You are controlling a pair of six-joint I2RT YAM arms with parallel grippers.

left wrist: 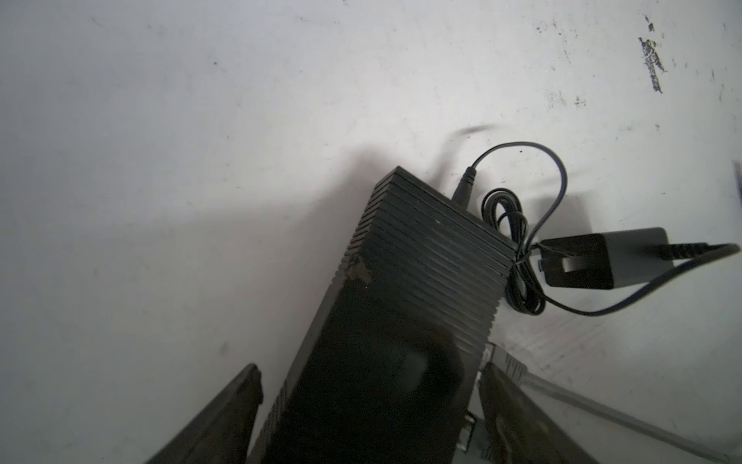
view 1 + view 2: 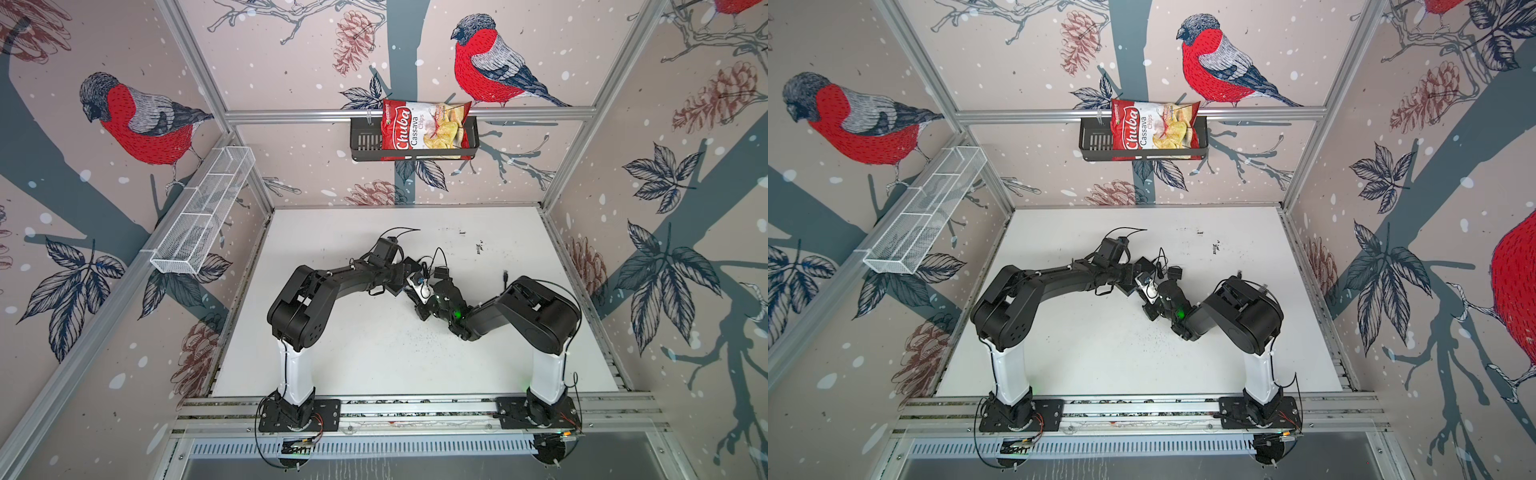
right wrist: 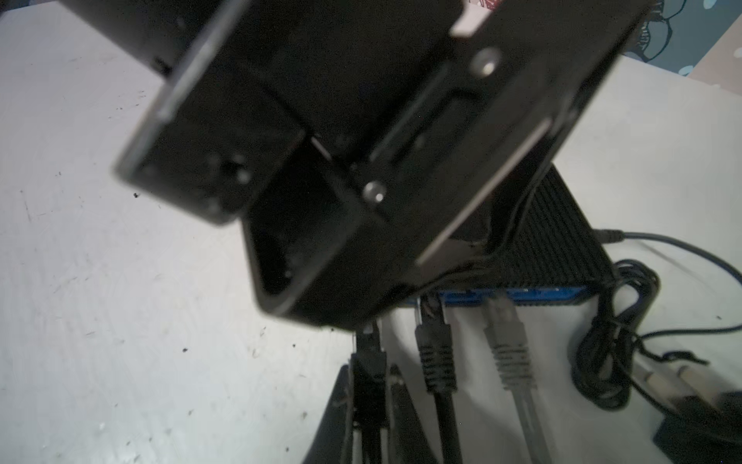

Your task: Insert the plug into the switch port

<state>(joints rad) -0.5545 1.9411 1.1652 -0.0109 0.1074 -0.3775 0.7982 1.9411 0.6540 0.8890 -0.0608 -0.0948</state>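
The switch (image 1: 405, 265), a flat black ribbed box, lies on the white table between the fingers of my left gripper (image 1: 369, 369). That gripper is open and straddles the box, with table showing beside one finger (image 1: 241, 401). My right gripper (image 3: 369, 369) is shut on a black plug (image 3: 367, 357) that points at the switch's blue port face (image 3: 534, 295). The left gripper's body (image 3: 361, 140) hides the plug's tip, so I cannot tell whether it sits in a port. A black plug (image 3: 435, 349) and a grey plug (image 3: 508, 345) sit in that face.
The switch's thin cord is coiled (image 1: 518, 249) beside a small black adapter (image 1: 594, 261), which also shows in both top views (image 2: 440, 272) (image 2: 1174, 272). A chips bag (image 2: 424, 129) sits in a black wall basket (image 2: 361, 141). A white wire basket (image 2: 203, 212) hangs on the left wall.
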